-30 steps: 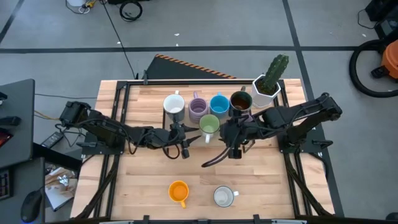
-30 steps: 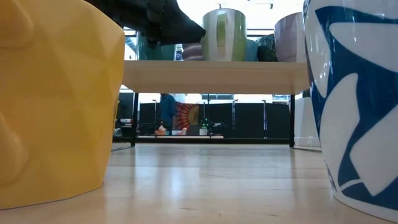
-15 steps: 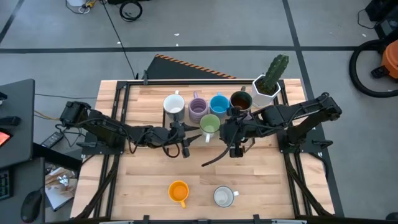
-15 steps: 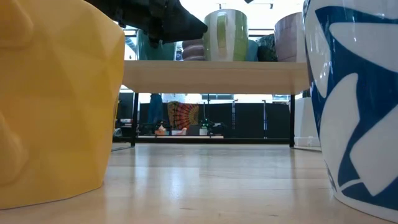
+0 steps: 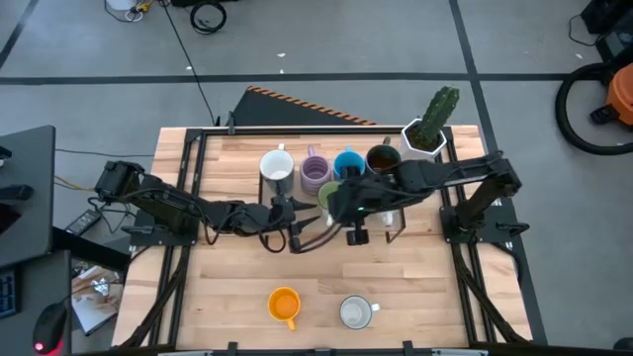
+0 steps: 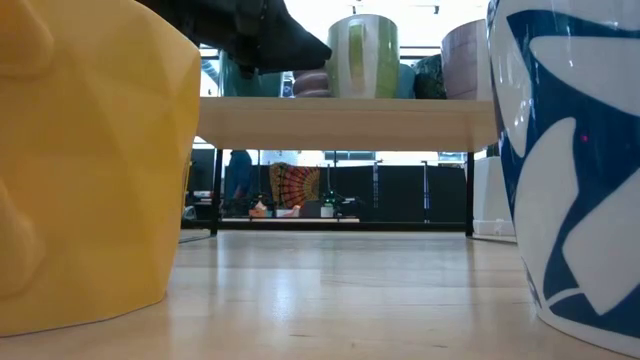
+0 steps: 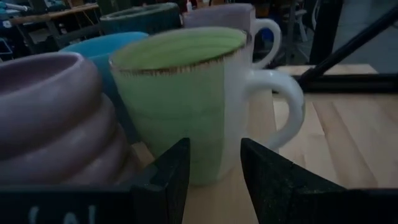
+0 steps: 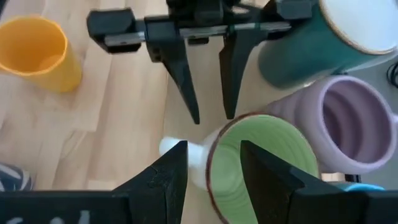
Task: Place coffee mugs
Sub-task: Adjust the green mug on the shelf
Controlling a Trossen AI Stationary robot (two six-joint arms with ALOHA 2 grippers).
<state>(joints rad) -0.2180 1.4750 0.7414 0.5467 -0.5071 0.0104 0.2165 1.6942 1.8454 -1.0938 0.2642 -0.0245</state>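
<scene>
The green mug (image 7: pixel 180 106) stands upright on a raised wooden shelf (image 6: pixel 350 122), in front of a row of white (image 5: pixel 277 168), lavender (image 5: pixel 315 173), blue (image 5: pixel 348 163) and brown (image 5: pixel 383 158) mugs. My left gripper (image 8: pixel 212 117) lies level and open. Its fingertips point at the green mug (image 8: pixel 261 162) from the table's left and stop just short of it. My right gripper (image 8: pixel 212 146) hovers open above that mug's rim and white handle (image 8: pixel 177 149), slanting down. An orange mug (image 5: pixel 284 304) and a white-and-blue mug (image 5: pixel 356 312) stand near the front edge.
A white faceted planter with a cactus (image 5: pixel 425 133) stands at the far right, beside the brown mug. The two arms come close together over the middle of the table. Bare wood (image 5: pixel 237 287) lies between the shelf and the two front mugs.
My right gripper has swung toward the table's left, from beside the green mug to above it, rolling a little as it went. It now covers most of that mug in the high view. The mugs have not moved.
</scene>
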